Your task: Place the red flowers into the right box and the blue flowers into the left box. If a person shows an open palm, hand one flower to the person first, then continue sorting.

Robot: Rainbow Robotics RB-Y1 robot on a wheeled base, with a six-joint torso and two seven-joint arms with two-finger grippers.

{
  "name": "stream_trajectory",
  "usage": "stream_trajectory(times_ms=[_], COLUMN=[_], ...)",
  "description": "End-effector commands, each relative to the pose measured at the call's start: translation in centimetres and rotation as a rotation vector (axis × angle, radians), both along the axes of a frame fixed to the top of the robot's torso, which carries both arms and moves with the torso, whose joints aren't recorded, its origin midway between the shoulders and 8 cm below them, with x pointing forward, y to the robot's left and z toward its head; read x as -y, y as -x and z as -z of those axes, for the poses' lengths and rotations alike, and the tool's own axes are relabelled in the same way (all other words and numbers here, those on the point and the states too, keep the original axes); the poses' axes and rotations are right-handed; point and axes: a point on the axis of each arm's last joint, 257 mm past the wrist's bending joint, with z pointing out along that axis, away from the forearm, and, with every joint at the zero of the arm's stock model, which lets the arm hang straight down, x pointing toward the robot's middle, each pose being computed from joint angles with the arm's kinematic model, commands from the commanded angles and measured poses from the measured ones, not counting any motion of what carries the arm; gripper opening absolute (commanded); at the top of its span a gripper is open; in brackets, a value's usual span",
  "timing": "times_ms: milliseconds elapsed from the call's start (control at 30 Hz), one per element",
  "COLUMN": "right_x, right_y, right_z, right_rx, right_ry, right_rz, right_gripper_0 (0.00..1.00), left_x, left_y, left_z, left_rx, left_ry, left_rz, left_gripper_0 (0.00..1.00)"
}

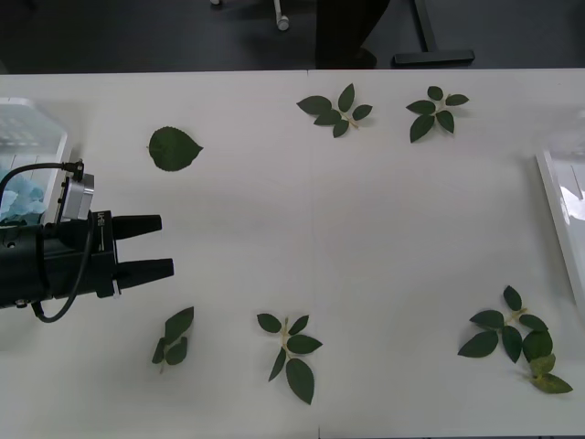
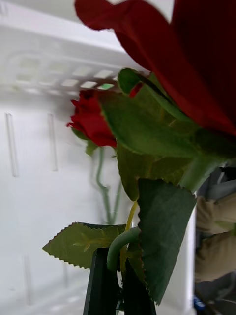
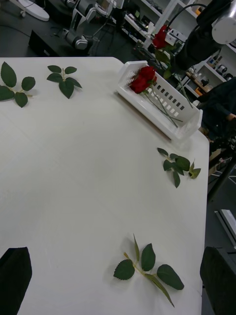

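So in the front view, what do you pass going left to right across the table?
The left box → left gripper, open → a single broad leaf → a leaf sprig → another sprig → the right box.

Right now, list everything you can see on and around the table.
table: one, white, in front of the robot
leaf sprigs: six, green, scattered on the table
left box: one, white, table's left edge
blue flowers: count unclear, pale blue, in the left box
right box: one, white, table's right edge
red flowers: cluster in the right box, one more held above it
left gripper: black, open, empty, beside the left box
right gripper: black, shut on a red flower's stem
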Motion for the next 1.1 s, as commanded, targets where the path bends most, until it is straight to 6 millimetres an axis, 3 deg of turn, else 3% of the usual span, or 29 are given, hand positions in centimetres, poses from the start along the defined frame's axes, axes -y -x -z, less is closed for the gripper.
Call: stream_trajectory(times_ms=[33,200,233,433,700,867,967,1100], right_x=[3.8,5.0,4.8,2.5,1.6,2.3,2.7,2.9], right_y=[0.3,0.6,0.6,-0.8,-1.3,-1.1,-0.9,-0.9], right_z=[-1.6,2.5,3.8,7.2,8.0,7.5,7.1,6.7], right_rx=[-0.044,-0.101,-0.107,-0.102,-0.096,-0.094,-0.094,-0.088], right_ry=[0.125,0.141,0.127,0.105,0.095,0.101,0.106,0.089], right_rz=[-0.008,-0.008,-0.006,-0.042,-0.060,-0.050,-0.046,-0.046], right_gripper_0=[0.00,0.00,0.00,0.00,0.00,0.47,0.61,0.70], left_x=[-0.4,-0.4,-0.4,-0.4,-0.4,-0.4,-0.4,-0.4], left_y=[0.7,0.7,0.7,0.7,0.7,0.7,0.7,0.7], left_z=[0.5,0.5,0.5,0.5,0.5,0.5,0.5,0.5], left_rx=[0.045,0.045,0.045,0.045,0.045,0.045,0.045,0.045], left_ry=[-0.045,-0.045,-0.045,-0.045,-0.045,-0.045,-0.045,-0.045], left_rz=[0.027,0.027,0.027,0.027,0.027,0.027,0.027,0.027], left_gripper_0=[1.00,1.00,1.00,1.00,1.00,1.00,1.00,1.00])
